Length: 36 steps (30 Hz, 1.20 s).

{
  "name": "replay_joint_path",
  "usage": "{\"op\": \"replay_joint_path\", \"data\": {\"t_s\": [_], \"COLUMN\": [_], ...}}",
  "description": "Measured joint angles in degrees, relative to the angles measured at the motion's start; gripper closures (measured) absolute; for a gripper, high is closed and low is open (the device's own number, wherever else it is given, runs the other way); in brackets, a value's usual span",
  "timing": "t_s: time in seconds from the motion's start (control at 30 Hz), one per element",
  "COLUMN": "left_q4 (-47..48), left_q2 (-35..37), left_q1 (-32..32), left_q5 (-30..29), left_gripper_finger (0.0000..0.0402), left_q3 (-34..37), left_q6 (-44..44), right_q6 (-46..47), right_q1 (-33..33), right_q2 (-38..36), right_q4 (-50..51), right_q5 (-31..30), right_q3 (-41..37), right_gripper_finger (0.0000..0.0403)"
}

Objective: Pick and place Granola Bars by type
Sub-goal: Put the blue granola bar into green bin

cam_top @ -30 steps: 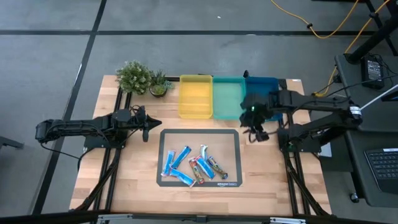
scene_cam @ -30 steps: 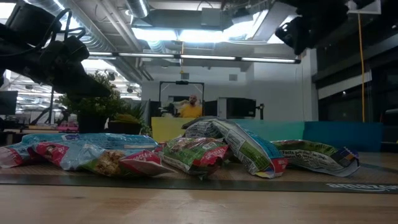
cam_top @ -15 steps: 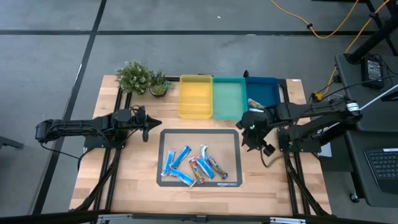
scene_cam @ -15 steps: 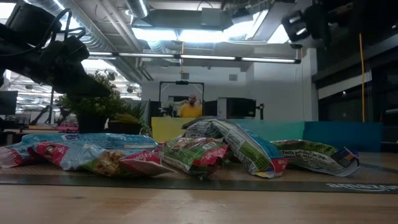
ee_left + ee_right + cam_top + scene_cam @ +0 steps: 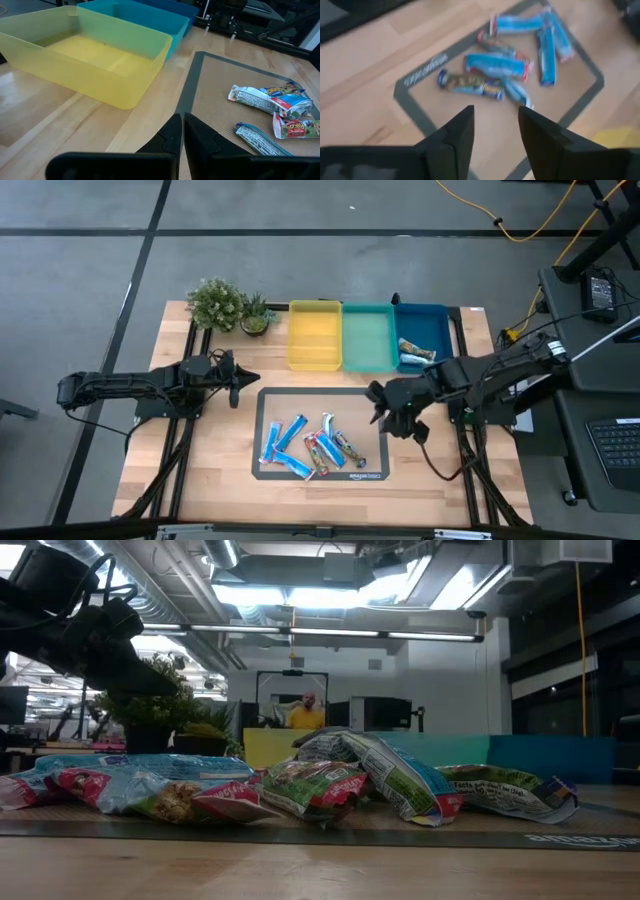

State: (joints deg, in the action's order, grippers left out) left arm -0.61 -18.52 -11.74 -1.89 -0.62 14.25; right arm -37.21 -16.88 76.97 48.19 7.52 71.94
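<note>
Right gripper [image 5: 385, 406], fingers apart, above mat [image 5: 372, 394] edge near Granola Bars [image 5: 312, 444]; two bars, one perhaps white-blue, in blue tray [image 5: 436, 320]. Left gripper [image 5: 234, 385], fingers together, beside mat.

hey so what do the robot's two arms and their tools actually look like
Both arms are black, built of slim jointed links. The left tool and right tool each end in two dark, flat, tapering fingers. A black cable trails from the right arm. No markings are readable.

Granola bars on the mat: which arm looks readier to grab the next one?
Probably the right gripper: its jaws are open and it sits over the mat's edge beside the granola bars. The left gripper waits shut, off the mat.
</note>
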Motion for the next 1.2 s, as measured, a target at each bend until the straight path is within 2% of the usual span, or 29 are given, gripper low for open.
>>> {"op": "replay_joint_path", "data": {"t_s": [0.17, 0.3, 0.4, 0.67, 1.07, 1.2], "left_q4": [0.0, 0.0, 0.0, 0.0, 0.0, 0.0], "left_q2": [0.0, 0.0, 0.0, 0.0, 0.0, 0.0], "left_q1": [0.0, 0.0, 0.0, 0.0, 0.0, 0.0], "left_q5": [0.0, 0.0, 0.0, 0.0, 0.0, 0.0], "left_gripper_finger": [0.0390, 0.0392, 0.0393, 0.0389, 0.0389, 0.0393], "left_q3": [0.0, 0.0, 0.0, 0.0, 0.0, 0.0], "left_q6": [0.0, 0.0, 0.0, 0.0, 0.0, 0.0], "right_q6": [-6.5, -15.0, -21.1, -30.3, -30.8, -30.8], "right_q1": [0.0, 0.0, -0.3, -0.3, -0.9, -1.9], "right_q2": [5.8, 8.9, 11.6, 20.3, 30.3, 32.3], "right_q4": [2.2, 3.5, 4.0, 3.9, 0.6, -0.7], "right_q5": [0.9, -1.0, -3.3, -4.0, -3.9, -1.8], "right_q3": [6.1, 6.5, 6.5, 6.5, 6.5, 6.4], "right_gripper_finger": [0.0174, 0.0123, 0.0104, 0.0105, 0.0146, 0.0149]}}
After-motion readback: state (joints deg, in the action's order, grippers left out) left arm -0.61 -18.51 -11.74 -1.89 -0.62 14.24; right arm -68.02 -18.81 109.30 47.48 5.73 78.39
